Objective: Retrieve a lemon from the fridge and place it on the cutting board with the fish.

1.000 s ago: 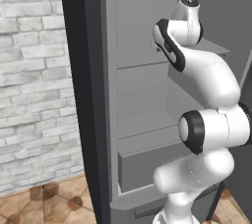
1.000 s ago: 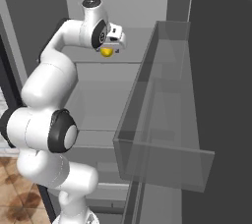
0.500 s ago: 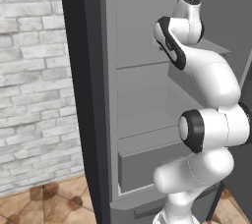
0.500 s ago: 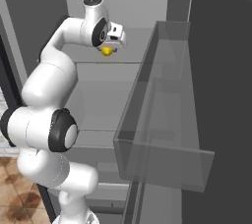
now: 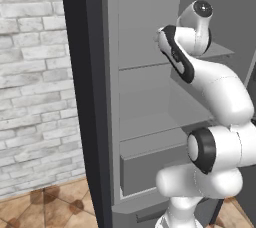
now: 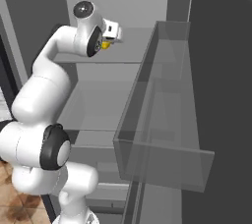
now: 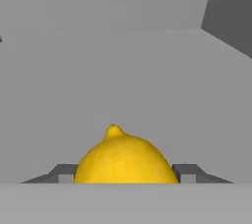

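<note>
My jaws are closed on the lemon (image 7: 125, 158): in the hand view one fingertip (image 7: 188, 172) sits tight against each flank of the fruit, nub end pointing away from me. In the right base view the lemon (image 6: 105, 45) shows as a yellow spot at my gripper (image 6: 109, 41), level with an upper shelf (image 6: 129, 46) inside the fridge (image 5: 95, 97), whose door stands open. Whether the fruit rests on the shelf or hangs clear, I cannot tell.

Progress, judged: the grasp looks made. Left: withdraw from the fridge, carry to the cutting board, set it down by the fish.

Writing or brands: none readable on any surface.
</note>
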Available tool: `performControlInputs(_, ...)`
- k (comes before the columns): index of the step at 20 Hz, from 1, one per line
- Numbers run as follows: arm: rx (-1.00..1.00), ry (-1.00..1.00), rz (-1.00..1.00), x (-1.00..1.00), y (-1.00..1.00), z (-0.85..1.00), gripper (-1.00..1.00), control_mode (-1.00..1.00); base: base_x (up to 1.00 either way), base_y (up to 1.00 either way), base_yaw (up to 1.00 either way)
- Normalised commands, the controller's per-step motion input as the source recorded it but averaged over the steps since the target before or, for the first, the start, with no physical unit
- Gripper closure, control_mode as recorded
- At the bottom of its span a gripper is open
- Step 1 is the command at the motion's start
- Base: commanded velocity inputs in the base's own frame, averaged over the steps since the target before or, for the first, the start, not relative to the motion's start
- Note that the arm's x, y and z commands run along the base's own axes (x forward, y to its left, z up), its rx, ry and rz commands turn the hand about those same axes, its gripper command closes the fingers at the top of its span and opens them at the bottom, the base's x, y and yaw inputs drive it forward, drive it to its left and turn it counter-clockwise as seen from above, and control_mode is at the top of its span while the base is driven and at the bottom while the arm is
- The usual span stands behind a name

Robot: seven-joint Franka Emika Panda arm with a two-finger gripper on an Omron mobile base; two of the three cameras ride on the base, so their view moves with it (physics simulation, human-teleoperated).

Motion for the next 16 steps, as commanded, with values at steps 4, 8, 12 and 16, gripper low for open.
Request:
performControlInputs(4,-0.02,-0.04,-0.3,-0.78,0.33,0.23,1.0,-1.0,0.0,0.0,0.0)
performControlInputs(8,0.0,-0.01,-0.27,-1.0,0.0,0.43,1.0,-1.0,0.0,0.0,0.0)
performControlInputs(12,0.0,0.0,-0.25,-1.0,0.15,0.19,1.0,-1.0,0.0,0.0,0.0)
performControlInputs(16,0.0,0.04,-0.15,-1.0,0.14,0.18,1.0,-1.0,0.0,0.0,0.0)
